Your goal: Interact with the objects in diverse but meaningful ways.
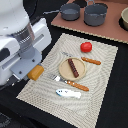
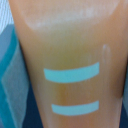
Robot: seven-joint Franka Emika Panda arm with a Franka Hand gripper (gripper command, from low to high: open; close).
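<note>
Bread: yellow-orange slab [image 1: 35, 73] at the gripper [image 1: 33, 74], over the mat's [image 1: 102, 75] edge on the exterior view's left; it mostly fills the wrist view [image 2: 65, 60]
Gripper: seems clamped on the bread
Plate: [image 1: 62, 68] holds the sausage [image 1: 74, 67]
Advice: lower onto bare mat, clear of the plate and white-and-blue piece [image 1: 67, 93], before letting go

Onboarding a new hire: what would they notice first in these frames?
The big white robot arm fills the exterior view's left, with an orange block at its tip, over the mat's edge. On the mat, a red tomato stands out beside a round plate holding a dark sausage stick. The wrist view shows mostly orange.
</note>
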